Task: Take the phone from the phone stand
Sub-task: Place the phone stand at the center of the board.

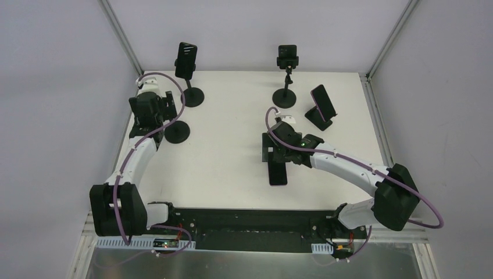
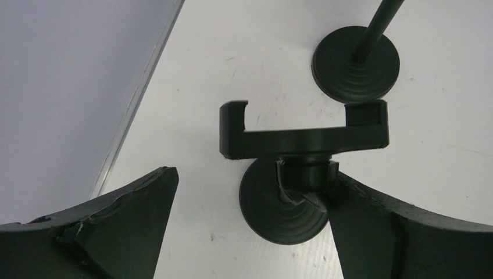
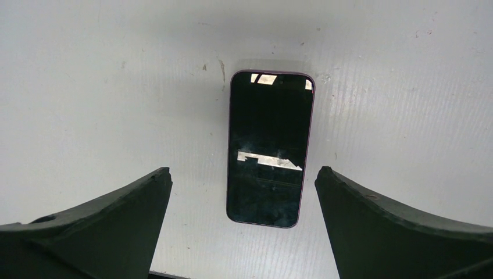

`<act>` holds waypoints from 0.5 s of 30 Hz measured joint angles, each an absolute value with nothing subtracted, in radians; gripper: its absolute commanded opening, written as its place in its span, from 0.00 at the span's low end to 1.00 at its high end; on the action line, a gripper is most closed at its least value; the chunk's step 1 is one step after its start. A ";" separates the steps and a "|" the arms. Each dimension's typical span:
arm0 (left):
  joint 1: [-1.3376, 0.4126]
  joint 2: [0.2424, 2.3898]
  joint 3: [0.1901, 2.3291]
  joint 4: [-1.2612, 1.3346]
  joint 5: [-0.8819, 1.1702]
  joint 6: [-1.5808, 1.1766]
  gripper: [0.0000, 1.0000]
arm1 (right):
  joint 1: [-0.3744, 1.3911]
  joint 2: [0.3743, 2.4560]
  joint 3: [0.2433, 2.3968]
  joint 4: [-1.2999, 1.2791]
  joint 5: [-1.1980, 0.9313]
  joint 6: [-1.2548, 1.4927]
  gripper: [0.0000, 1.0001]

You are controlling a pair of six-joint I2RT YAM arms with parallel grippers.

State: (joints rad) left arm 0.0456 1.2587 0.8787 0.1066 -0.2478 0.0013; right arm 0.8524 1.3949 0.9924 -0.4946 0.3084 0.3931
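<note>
Right wrist view: your phone (image 3: 270, 148) lies flat on the bench (image 3: 87, 87), screen up, at the frame centre.
Your right fingers (image 3: 104, 226) stand spread on both sides of it, grasping nothing; your left fingers (image 2: 116, 232) are released too, the phone stand (image 2: 302, 136) between them.

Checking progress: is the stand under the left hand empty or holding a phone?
Empty. The left wrist view shows the stand's clamp with white table showing between its arms.
</note>
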 measured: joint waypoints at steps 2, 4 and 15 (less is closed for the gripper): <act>0.046 1.234 0.854 0.108 -0.249 -0.009 0.99 | 0.852 1.389 0.992 -0.493 0.308 0.387 0.99; 0.046 1.188 0.825 0.107 -0.248 -0.020 0.99 | 0.850 1.383 0.992 -0.490 0.307 0.380 0.99; 0.046 0.941 0.778 0.084 -0.187 -0.128 0.99 | 0.825 1.382 1.018 -0.466 0.262 0.337 0.99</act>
State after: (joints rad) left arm 0.0456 0.9409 0.7776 0.0837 -0.1875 -0.1276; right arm 0.8246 1.3815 1.0180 -0.4660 0.2623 0.3370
